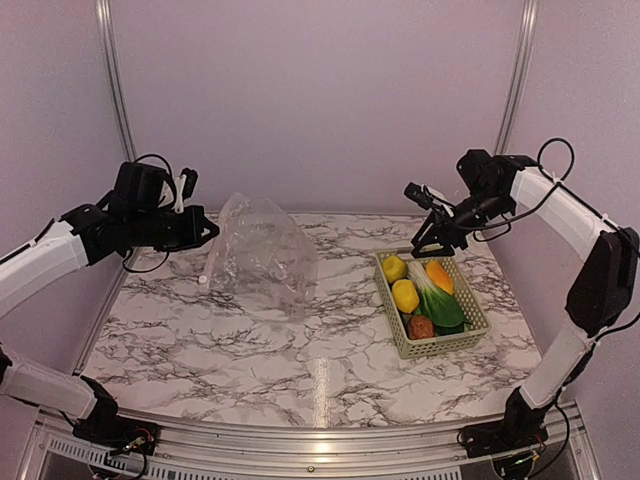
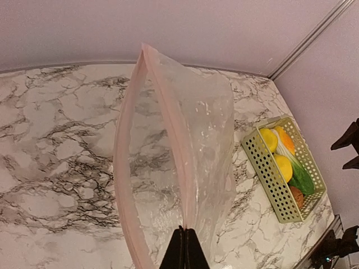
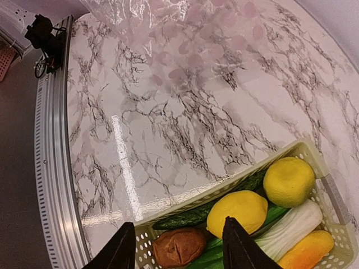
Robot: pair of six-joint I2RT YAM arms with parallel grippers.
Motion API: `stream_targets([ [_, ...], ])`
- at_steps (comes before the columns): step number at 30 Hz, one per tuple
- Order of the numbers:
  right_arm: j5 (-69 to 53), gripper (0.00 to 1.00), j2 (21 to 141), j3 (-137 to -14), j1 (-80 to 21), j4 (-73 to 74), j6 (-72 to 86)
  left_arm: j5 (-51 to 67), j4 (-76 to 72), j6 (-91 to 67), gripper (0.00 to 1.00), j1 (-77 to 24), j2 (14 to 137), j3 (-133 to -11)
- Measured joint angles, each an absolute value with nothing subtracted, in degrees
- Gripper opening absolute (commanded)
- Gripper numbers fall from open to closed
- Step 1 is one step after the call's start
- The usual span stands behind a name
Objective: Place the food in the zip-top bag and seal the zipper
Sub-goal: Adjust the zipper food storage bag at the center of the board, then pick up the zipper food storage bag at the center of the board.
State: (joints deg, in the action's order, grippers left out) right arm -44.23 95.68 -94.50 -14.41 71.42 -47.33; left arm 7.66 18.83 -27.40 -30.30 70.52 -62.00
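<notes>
The clear zip-top bag [image 1: 262, 252] stands on the marble table left of centre, its mouth open and lifted. My left gripper [image 1: 207, 230] is shut on the bag's pinkish zipper strip [image 2: 174, 145] at one edge, and its tips show in the left wrist view [image 2: 185, 235]. The food lies in a pale green basket [image 1: 392, 318] at the right: two yellow fruits [image 1: 404, 295], a green-white leafy vegetable [image 1: 437, 298], an orange piece [image 1: 439, 275] and a brown lump [image 1: 421, 326]. My right gripper [image 1: 432, 240] is open and empty, above the basket's far end; in the right wrist view [image 3: 178, 246] it hovers over the brown lump [image 3: 179, 246].
The basket [image 2: 263, 174] sits close to the table's right edge. Metal frame posts [image 1: 112, 90] stand at the back corners. A metal rail [image 1: 300, 440] runs along the near edge. Bare marble [image 1: 280, 360] lies between bag and basket.
</notes>
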Motion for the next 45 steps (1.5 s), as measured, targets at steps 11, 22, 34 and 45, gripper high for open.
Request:
stream_targets([
  [11, -39.4, 0.49, 95.7, -94.5, -14.4, 65.3, -43.0, -17.3, 39.6, -4.5, 0.00, -42.7, 79.7, -82.7],
  [22, -38.3, 0.49, 95.5, -94.3, -14.5, 64.1, -42.0, -22.8, 42.8, -8.0, 0.61, -54.5, 94.1, -82.6],
  [34, -37.1, 0.49, 94.6, -92.4, -14.5, 63.0, -41.7, -31.4, 35.8, -22.0, 0.62, -56.3, 90.3, -78.1],
  [45, -36.6, 0.49, 92.8, -85.8, -13.6, 57.2, -37.6, -36.5, 38.4, -28.4, 0.61, -63.7, 103.8, -79.6],
])
